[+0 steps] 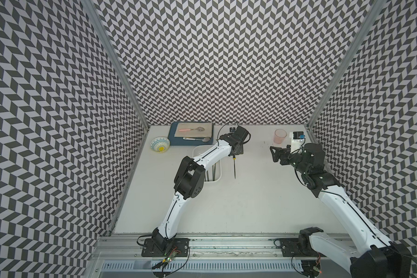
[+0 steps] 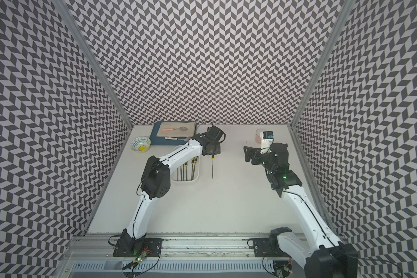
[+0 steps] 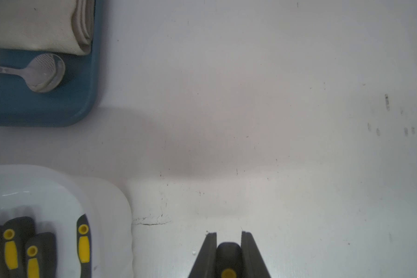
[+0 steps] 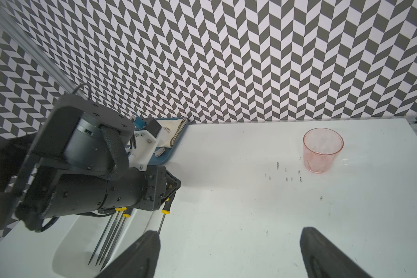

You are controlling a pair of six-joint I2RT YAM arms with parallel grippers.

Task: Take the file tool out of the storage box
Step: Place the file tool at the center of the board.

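Right, the left hand (image 3: 228,237) is clamped on the black-and-yellow handle of the file (image 1: 234,168). The file is already out of the storage box (image 2: 198,177) and sits just beside its wall, on the side toward the middle of the surface, tip pointing at the near edge. Whether the tip touches down I can't tell. I'd lower it level, keep clear of that wall, and let go only once the handle rests. The right hand (image 4: 229,230) waits with its fingers apart, holding nothing. Several more files (image 2: 185,169) lie in the box. The blue tray (image 1: 173,142) in the far-left corner carries a folded cloth (image 1: 207,131) and a metal spoon (image 3: 46,72).
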